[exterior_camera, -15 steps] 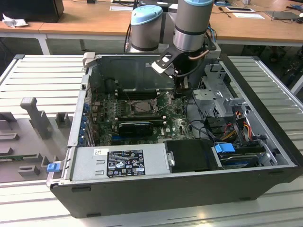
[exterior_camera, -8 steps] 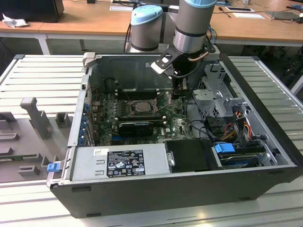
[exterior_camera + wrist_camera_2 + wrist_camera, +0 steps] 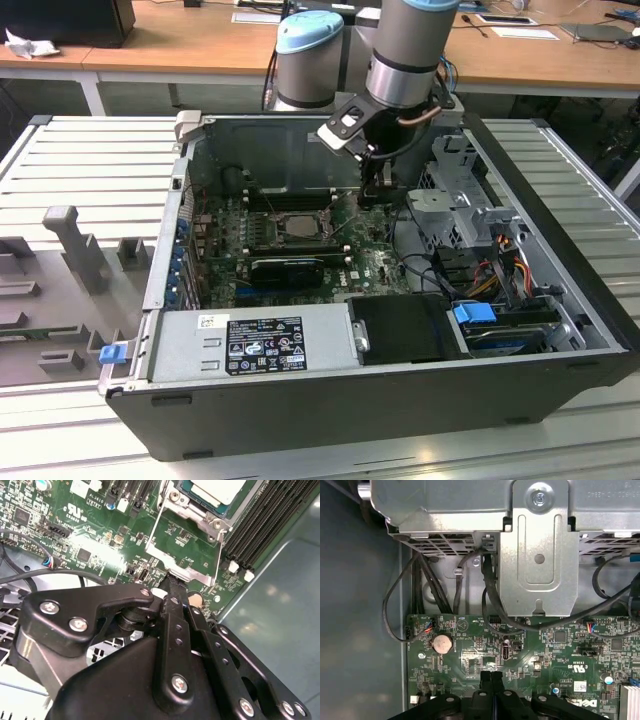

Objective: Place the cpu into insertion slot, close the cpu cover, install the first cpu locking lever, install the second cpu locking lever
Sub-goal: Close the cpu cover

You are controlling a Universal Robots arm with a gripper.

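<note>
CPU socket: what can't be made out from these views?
1. cpu: in the second wrist view the picture's edge cuts it off, so full seating can't be checked.
2. cpu cover: in the second wrist view the gripper tips, closed together, hide its near edge. Pinched or just touched, cannot tell.
3. insertion slot: in the exterior view it is too small to tell where the locking levers sit.

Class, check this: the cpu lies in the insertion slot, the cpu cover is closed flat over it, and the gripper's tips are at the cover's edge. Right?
No: the second wrist view shows the cpu cover swung open, leaving the cpu bare in the insertion slot. The gripper is at the cover's edge.
</note>
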